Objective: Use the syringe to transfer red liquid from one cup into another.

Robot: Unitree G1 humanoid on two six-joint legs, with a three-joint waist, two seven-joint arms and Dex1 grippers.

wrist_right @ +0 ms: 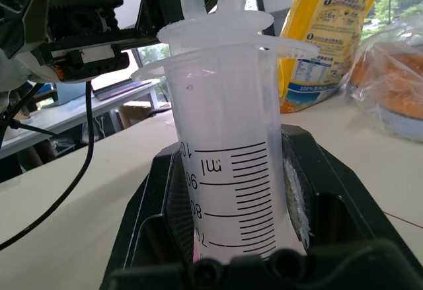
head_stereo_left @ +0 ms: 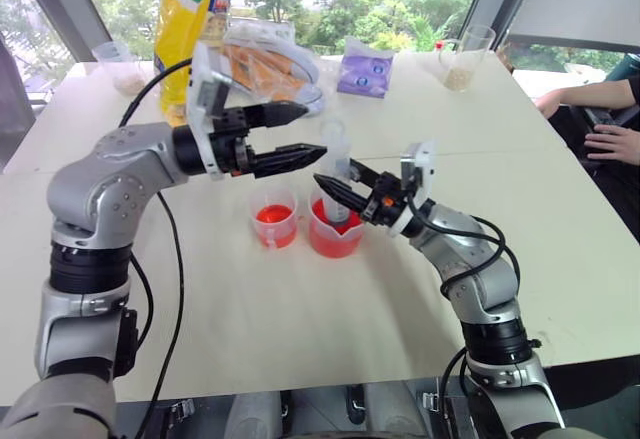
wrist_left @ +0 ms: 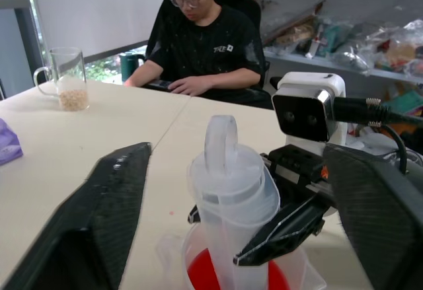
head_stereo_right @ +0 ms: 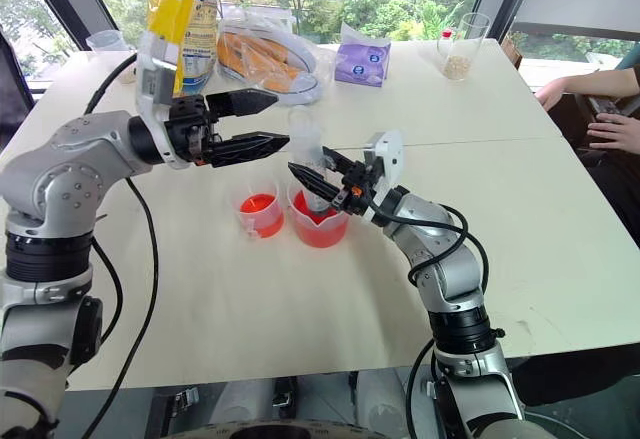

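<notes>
Left eye view: the syringe (head_stereo_left: 336, 174) is held upright by the right gripper (head_stereo_left: 345, 191), fingers pinched on the barrel, its lower end down in the beaker (head_stereo_left: 334, 229). The plunger sits fully pushed in, its ring handle at the top. The left gripper (head_stereo_left: 300, 131) is level, fingers spread on either side of the plunger ring, nothing gripped yet.

Step judged in hand: plunger draw. Fingers should be closed on the ring squarely, then pulled straight up along the barrel axis; the tip is best kept submerged and the barrel steady, or the beaker could be tipped.

Containers: the beaker holds red liquid (head_stereo_left: 327, 240), roughly half full. A smaller clear cup (head_stereo_left: 275, 220), just left of it on the surface (head_stereo_left: 300, 309), also holds some red liquid. Syringe barrel appears empty above the grip.
</notes>
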